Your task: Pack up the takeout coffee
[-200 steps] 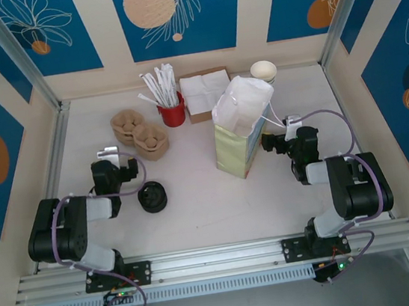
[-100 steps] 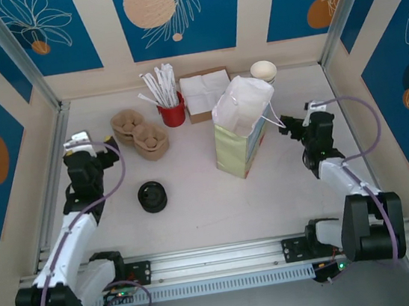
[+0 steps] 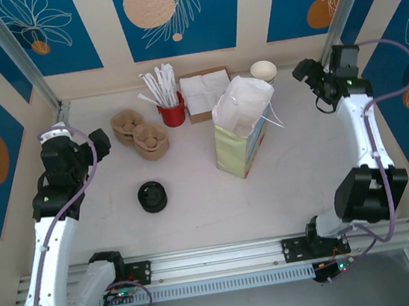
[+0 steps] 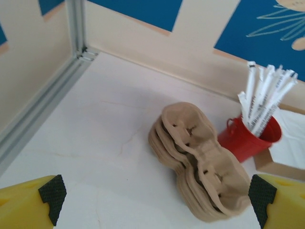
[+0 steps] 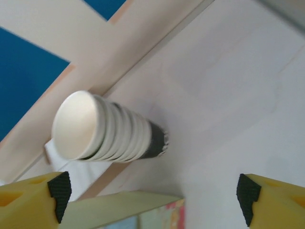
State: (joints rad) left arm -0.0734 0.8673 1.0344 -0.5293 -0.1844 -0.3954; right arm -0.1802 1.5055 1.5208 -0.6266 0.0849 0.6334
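Top external: one small stack of black lids, one bag point(image 3: 243, 129); left fingers point(image 4: 51, 193) and right fingers point(image 5: 59, 188) spread wide.

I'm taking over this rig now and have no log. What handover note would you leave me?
Left hand: open, empty, facing the stacked cup carriers.
Right hand: open, empty, near the stacked paper cups.
Takeout coffee: none made up in view; a low stack of black lids stands on the table, left of the open paper bag, apart from it.
Done: nothing; the coffee is not yet in the bag.
Left: make up the coffee, lower it into the bag.
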